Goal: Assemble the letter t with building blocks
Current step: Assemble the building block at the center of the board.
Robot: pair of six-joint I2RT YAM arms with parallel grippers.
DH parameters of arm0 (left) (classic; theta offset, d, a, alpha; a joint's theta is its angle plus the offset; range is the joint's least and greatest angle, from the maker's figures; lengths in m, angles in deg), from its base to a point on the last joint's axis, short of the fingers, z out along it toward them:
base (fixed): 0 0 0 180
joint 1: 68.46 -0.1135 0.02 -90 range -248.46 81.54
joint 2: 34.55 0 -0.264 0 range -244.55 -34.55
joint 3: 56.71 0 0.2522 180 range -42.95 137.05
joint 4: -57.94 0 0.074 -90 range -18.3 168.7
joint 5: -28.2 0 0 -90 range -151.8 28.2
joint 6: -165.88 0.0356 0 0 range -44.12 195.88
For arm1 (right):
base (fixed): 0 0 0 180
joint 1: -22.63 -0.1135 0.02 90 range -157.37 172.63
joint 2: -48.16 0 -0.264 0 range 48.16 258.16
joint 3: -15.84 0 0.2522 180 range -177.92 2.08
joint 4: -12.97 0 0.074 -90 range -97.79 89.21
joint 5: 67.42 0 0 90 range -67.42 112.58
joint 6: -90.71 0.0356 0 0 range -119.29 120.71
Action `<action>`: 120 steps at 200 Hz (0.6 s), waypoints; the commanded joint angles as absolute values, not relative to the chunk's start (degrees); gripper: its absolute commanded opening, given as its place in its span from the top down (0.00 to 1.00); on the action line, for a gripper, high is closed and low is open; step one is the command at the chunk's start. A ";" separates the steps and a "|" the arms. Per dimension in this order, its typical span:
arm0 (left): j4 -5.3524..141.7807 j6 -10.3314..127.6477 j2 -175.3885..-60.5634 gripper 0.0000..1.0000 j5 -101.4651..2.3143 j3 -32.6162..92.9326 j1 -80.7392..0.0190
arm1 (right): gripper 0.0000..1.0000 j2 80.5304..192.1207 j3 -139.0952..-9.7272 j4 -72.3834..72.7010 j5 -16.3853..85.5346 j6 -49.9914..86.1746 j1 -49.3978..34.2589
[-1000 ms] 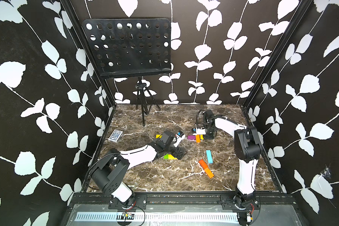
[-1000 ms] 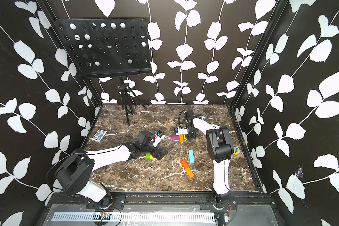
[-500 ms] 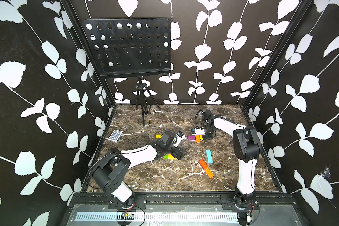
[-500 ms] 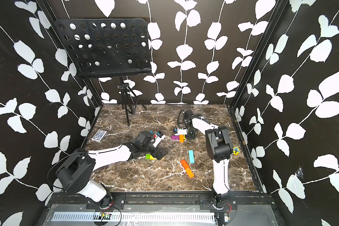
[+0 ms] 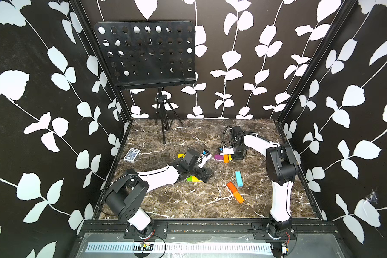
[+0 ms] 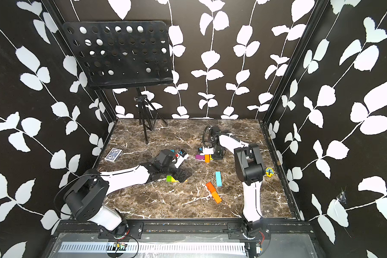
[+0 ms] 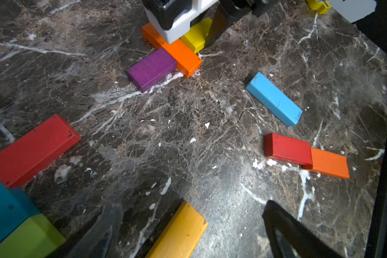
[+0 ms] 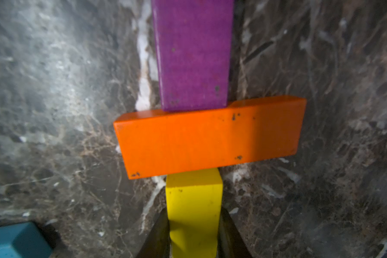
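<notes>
Blocks [image 7: 274, 98] likely light, rigid, glossy-slick; pinch long sides mid-length. Right claw [image 8: 193, 234] clamped on yellow block [image 8: 193, 201], at 3 o'clock of orange block [image 5: 226, 158] in a top view; purple block [image 5: 218, 157] at 9. Left claw [image 7: 192, 232] wide open, empty.

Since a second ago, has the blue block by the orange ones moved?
No. The blue block lies where it did, just as near the red-orange block.

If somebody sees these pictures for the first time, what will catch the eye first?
Most likely the bright cross of blocks on the dark marble table: a purple block and a yellow block meet an orange block from opposite sides. The right gripper is shut on the yellow block. A black perforated music stand rises at the back.
</notes>
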State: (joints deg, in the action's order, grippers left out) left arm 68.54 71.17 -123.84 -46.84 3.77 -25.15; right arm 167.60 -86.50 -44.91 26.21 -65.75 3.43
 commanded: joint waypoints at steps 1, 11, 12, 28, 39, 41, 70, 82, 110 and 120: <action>68.20 71.13 -123.94 0.01 -46.69 3.02 -25.21 | 0.80 169.34 -87.83 -46.93 26.61 -66.71 2.59; 68.23 71.13 -123.85 0.01 -46.77 3.01 -25.15 | 0.80 169.60 -88.09 -47.24 26.69 -66.73 2.59; 68.20 71.13 -123.89 0.01 -46.77 3.01 -25.18 | 0.80 169.61 -88.14 -47.22 26.70 -66.72 2.59; 68.18 71.14 -123.93 0.01 -46.78 3.01 -25.22 | 0.80 169.88 -88.53 -47.44 26.77 -66.66 2.51; 68.18 71.20 -123.93 0.01 -46.78 2.99 -25.21 | 0.80 170.02 -88.73 -47.57 26.83 -66.62 2.51; 68.22 71.15 -124.00 0.01 -46.78 3.08 -25.22 | 0.80 170.03 -88.72 -47.56 26.83 -66.62 2.55; 68.09 71.26 -124.45 0.01 -46.60 3.24 -25.21 | 0.80 170.02 -88.72 -47.72 26.88 -66.71 2.42; 68.05 71.22 -124.59 0.01 -46.51 3.37 -25.21 | 0.80 169.93 -88.62 -47.73 26.87 -66.84 2.42; 67.91 71.14 -124.81 0.01 -46.42 3.33 -25.22 | 0.80 169.49 -88.30 -48.06 27.09 -67.09 2.42; 67.79 71.13 -124.81 0.01 -46.43 3.26 -25.22 | 0.80 169.34 -88.01 -48.00 26.81 -67.31 2.46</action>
